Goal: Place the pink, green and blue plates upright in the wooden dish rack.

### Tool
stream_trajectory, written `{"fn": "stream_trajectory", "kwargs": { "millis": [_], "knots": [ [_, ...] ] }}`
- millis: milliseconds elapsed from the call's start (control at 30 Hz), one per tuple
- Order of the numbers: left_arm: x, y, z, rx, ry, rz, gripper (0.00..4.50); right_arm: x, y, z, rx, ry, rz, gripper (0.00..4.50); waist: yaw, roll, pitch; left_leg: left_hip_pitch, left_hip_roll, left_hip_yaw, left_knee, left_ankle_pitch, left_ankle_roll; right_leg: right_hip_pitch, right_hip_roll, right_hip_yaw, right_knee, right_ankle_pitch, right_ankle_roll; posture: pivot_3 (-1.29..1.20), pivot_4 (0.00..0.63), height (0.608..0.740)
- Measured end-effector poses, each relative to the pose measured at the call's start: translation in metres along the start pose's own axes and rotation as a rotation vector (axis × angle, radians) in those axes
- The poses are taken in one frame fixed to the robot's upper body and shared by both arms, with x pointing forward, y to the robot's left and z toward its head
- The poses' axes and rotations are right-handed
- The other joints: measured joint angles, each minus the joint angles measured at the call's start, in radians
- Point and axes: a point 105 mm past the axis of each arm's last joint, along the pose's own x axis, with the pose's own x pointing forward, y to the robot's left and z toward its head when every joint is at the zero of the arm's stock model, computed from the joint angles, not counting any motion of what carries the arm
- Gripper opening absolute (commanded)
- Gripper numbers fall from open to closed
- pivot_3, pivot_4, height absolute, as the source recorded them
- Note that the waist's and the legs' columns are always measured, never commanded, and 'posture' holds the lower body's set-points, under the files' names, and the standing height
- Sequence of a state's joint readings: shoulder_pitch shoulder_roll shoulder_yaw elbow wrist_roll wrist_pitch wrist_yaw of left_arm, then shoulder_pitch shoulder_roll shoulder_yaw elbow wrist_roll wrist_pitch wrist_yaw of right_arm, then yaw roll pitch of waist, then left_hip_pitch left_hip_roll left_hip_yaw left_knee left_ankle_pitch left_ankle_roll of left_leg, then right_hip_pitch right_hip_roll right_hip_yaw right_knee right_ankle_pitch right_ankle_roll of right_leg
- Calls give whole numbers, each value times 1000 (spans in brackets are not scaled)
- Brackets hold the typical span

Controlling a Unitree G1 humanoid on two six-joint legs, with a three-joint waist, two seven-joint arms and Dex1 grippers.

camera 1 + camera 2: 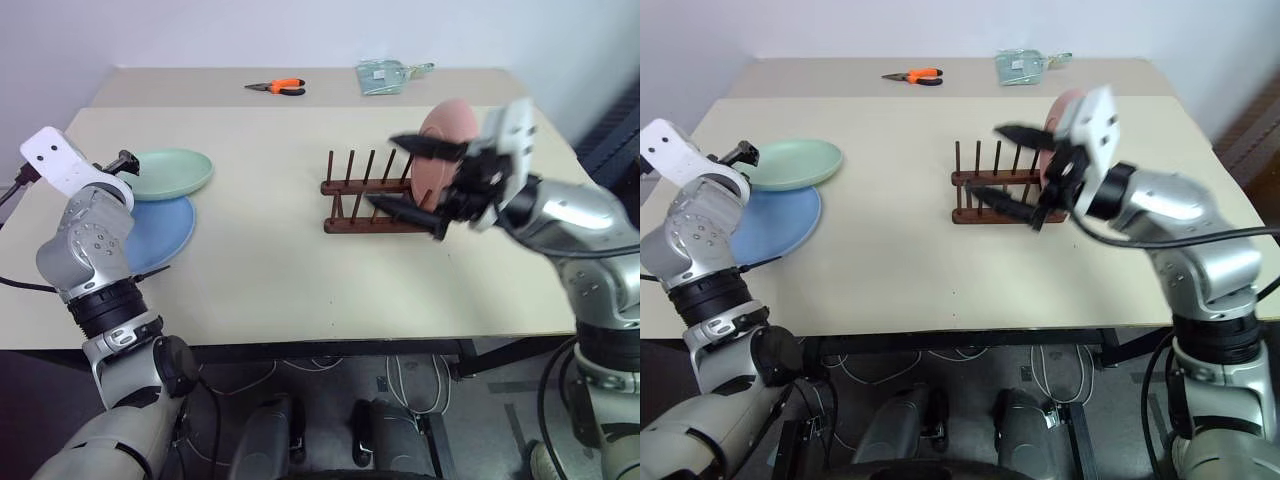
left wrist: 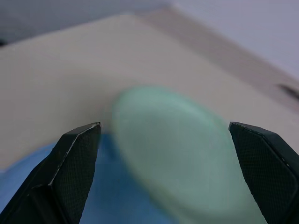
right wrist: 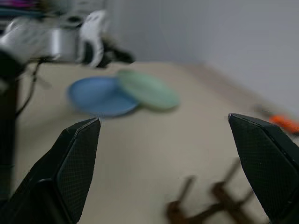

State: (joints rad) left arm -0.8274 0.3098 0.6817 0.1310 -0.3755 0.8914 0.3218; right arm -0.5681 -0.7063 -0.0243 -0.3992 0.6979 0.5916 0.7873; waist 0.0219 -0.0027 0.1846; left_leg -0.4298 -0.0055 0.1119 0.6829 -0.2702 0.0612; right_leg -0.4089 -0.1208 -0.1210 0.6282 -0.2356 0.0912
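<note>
The pink plate stands upright at the right end of the wooden dish rack. My right gripper hovers open just in front of the rack, nothing between its fingers. At the table's left the green plate lies flat, overlapping the far edge of the blue plate. My left gripper is open and points at the green plate from close by, with the blue plate beneath. In the right wrist view, both plates lie beyond the rack.
Orange-handled pliers and a clear packet lie on the far table. Bare tabletop stretches between the plates and the rack. The rack's left pegs are free.
</note>
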Motion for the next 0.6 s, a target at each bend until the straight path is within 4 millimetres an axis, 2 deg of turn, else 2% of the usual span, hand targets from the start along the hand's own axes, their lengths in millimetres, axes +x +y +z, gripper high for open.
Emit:
{"fn": "stream_trajectory", "kwargs": {
  "millis": [100, 200, 267, 433, 467, 600],
  "knots": [
    [9, -4, -19, -48, 121, -1, 4500, 4, 13, -7, 11, 8, 31, 4458, 4, -2, 0, 0, 0, 0, 0, 0, 0, 0, 1, 0, 0, 0, 0, 0, 150, 740],
    [18, -3, -33, -140, 208, 12, 3647, 5, 24, -18, 34, 30, 44, 4500, 0, -3, 1, 0, 0, 0, 0, 0, -1, 0, 1, 0, -1, 0, 0, 0, 150, 740],
    [22, -2, -35, -180, 225, 21, 2716, 5, 28, -23, 38, 44, 43, 4500, -7, -4, 2, 0, 0, 0, 0, 0, -1, 0, 1, 0, -1, 0, 0, 0, 150, 740],
    [26, -4, -26, -215, 188, 4, 265, 2, 24, -29, 12, 71, -9, 4500, -11, -6, 3, 0, 0, 0, -1, 1, -3, -1, 2, 0, 0, 0, 0, 0, 150, 740],
    [25, -10, -21, -218, 166, -31, 62, 3, 23, -29, 8, 70, -18, 4500, -11, -6, 3, 0, 0, 0, -1, 1, -4, -1, 2, 0, 0, 0, 0, 0, 150, 740],
    [10, -38, 2, -137, 41, -177, 62, 5, 10, -28, -38, 91, -56, 4500, -10, -8, 4, 0, 0, 0, -1, 0, -6, -1, 1, 0, 0, 0, 0, 0, 150, 740]
  ]
}}
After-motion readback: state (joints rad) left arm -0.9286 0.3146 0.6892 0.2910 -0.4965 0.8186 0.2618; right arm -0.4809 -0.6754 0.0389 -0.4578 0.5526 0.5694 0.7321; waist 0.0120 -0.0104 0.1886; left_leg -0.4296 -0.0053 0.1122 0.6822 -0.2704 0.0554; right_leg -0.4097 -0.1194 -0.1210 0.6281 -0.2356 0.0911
